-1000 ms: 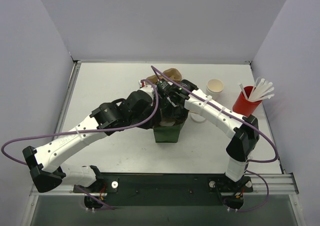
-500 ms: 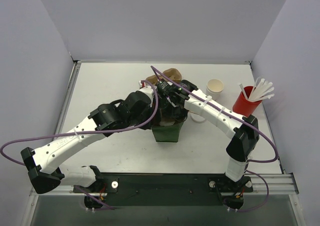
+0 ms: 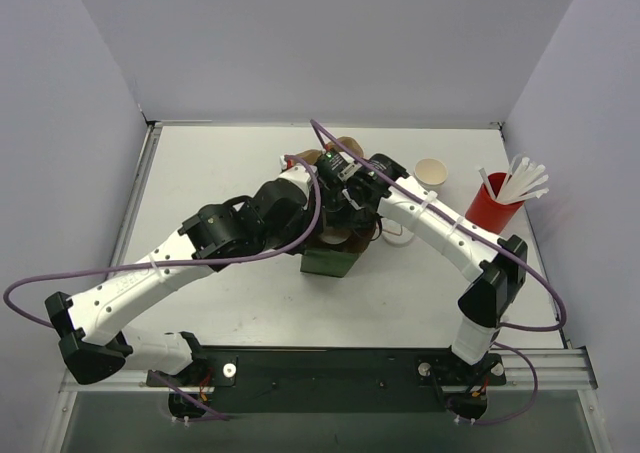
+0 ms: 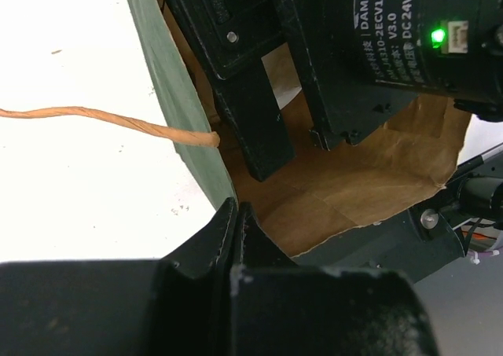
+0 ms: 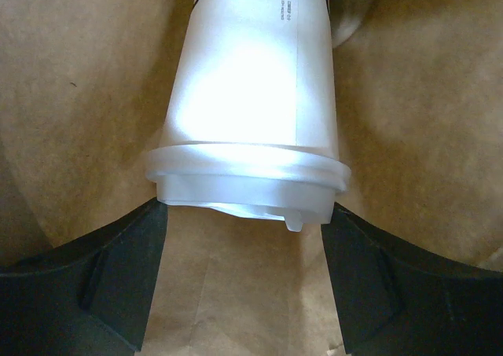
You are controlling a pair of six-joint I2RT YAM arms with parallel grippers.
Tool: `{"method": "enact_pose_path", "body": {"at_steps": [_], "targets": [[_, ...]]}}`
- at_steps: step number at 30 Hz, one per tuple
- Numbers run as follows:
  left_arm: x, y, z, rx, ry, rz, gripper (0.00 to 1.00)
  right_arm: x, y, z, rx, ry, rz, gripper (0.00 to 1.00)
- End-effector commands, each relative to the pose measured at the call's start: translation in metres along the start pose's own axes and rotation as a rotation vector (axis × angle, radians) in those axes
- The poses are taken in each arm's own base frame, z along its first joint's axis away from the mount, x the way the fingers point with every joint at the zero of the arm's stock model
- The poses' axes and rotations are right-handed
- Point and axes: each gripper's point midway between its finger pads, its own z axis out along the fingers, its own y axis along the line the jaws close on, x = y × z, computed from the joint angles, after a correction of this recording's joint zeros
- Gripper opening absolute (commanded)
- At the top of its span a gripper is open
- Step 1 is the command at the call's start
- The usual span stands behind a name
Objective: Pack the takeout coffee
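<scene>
Left jaws clench the green paper bag's (image 4: 169, 120) rim, propping it open; right jaws flank the white lidded paper cup (image 5: 251, 81) inside, lid toward 6 o'clock, grip unclear.

Takeout coffee (image 5: 250, 97) inside bag (image 5: 71, 73)

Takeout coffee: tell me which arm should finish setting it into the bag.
Right. The right gripper grips the takeout coffee at its lid, inside the paper bag. The left gripper is pinched shut on the bag's rim, holding it, so it isn't free.
</scene>
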Motion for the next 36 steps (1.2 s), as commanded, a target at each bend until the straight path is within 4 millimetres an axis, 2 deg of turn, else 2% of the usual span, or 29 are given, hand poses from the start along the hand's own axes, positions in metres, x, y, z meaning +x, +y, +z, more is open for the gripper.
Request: {"method": "enact_pose_path", "body": {"at_steps": [1, 15, 21, 26, 31, 36], "targets": [[-0.009, 0.010, 0.003, -0.075, -0.010, -0.027, 0.00, -0.013, 0.007, -0.042, -0.056, -0.099, 0.014, 0.60], [-0.009, 0.024, 0.013, -0.150, 0.009, -0.080, 0.00, -0.014, 0.008, -0.055, -0.073, -0.130, 0.019, 0.59], [-0.002, 0.029, 0.015, -0.161, 0.022, -0.076, 0.00, -0.017, 0.004, -0.059, -0.062, -0.153, 0.027, 0.59], [0.008, 0.034, 0.018, -0.172, 0.039, -0.077, 0.00, -0.018, 0.008, -0.060, -0.082, -0.160, 0.031, 0.59], [-0.002, 0.034, 0.019, -0.164, 0.013, -0.130, 0.00, -0.012, 0.015, -0.056, -0.083, -0.147, 0.017, 0.59], [-0.010, 0.033, 0.020, -0.138, -0.005, -0.166, 0.00, -0.009, 0.013, -0.055, -0.075, -0.148, 0.013, 0.59]]}}
